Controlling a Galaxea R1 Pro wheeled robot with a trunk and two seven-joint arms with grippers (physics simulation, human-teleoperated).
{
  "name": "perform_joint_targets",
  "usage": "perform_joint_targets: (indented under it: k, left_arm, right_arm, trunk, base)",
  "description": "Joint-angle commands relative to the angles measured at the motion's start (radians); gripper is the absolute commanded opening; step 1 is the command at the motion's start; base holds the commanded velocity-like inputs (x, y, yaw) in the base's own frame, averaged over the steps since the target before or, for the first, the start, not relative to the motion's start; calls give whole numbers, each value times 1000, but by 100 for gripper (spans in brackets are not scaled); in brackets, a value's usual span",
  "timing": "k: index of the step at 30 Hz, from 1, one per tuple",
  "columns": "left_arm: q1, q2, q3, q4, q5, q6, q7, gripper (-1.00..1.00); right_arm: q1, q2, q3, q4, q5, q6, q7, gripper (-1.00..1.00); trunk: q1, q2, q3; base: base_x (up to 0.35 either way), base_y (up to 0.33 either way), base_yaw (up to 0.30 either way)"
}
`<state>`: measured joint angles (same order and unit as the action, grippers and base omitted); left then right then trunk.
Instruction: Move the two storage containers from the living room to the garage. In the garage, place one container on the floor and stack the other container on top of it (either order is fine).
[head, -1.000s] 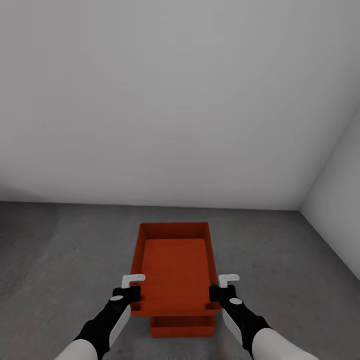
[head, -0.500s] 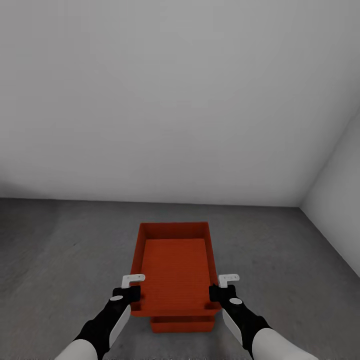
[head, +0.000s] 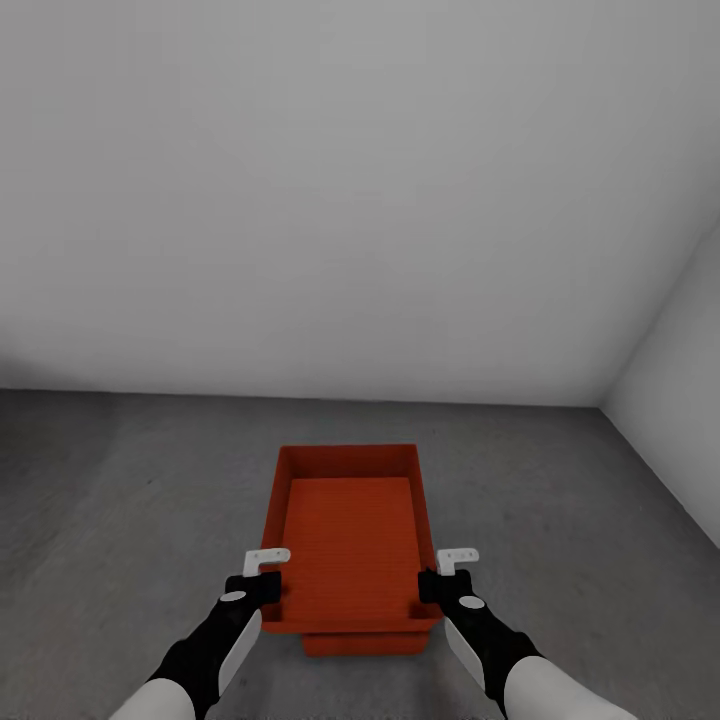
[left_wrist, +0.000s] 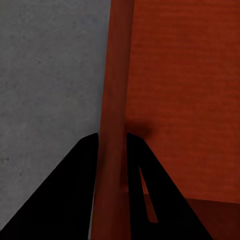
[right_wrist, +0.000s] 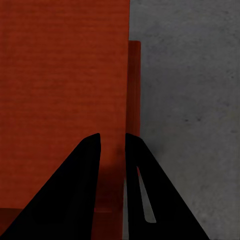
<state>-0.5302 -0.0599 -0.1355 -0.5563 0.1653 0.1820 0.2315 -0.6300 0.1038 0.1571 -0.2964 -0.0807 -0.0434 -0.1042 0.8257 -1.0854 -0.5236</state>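
Two arms reach out at the near edge of the head view. The left gripper (head: 268, 578) pinches the left wall of a red-orange bin, and the right gripper (head: 447, 578) pinches the right wall. In the left wrist view the two dark fingers (left_wrist: 75, 190) sit close together with the thin red wall between them. The right wrist view looks the same: the fingers (right_wrist: 80, 190) are nearly closed on the wall, one inside the bin and one outside. So both claws are almost shut, and each one holds a side of the top container (head: 348, 535).

Just below it, near the robot, a strip of the second container (head: 365, 644) peeks out. It sits on the dark grey floor (head: 130, 500) of the garage. The held bin hangs right over it. I cannot tell if the two bins touch yet.

Farther back there is bare floor, then a plain pale wall (head: 330, 200), and a side wall (head: 680, 400) that meets it at a corner on the right.

Most of the job looks done. Both bins are in the garage and one is on the floor. What is left, I think, is to set the top bin fully down on the lower one and let go.

A second ago more of the lower bin showed under the held one. Now only a thin strip shows, and the floor's far edge sits a bit higher in the view. The held bin and the claws look the same in the picture. So the robot seems to be sinking or leaning down, which brings the top bin closer over the bottom one.
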Motion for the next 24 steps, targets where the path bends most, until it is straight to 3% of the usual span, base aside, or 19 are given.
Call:
perform_joint_targets:
  k: [1,24]
  left_arm:
    - [-1,2,19,-20,-6,-1,15,-100]
    - [-1,2,19,-22,-6,-1,15,-100]
  right_arm:
    - [0,-19,-14,3,-11,-4,-69,-100]
    - [0,-19,-14,4,-12,-5,-70,-100]
  trunk:
    - [0,-1,-3]
    - [0,-1,-31]
  base:
    - [0,0,0]
    - [0,0,0]
